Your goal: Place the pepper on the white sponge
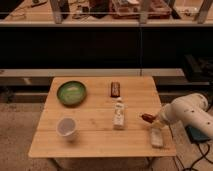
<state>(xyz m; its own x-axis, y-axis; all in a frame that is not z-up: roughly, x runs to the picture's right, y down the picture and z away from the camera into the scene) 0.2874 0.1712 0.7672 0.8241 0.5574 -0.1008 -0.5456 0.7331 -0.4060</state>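
The pepper (147,118) is a small dark red piece at the tip of my gripper (153,120), near the table's right edge. The gripper reaches in from the right on a white arm (187,112) and is shut on the pepper. The white sponge (157,137) lies flat on the table just below and slightly right of the pepper, near the front right corner. The pepper is apart from the sponge, a little behind it.
On the wooden table (90,142) stand a green bowl (71,92) at back left and a white cup (67,128) at front left. A white tube (119,113) lies mid-table. A dark brown bar (115,89) lies behind it. Dark shelving runs behind the table.
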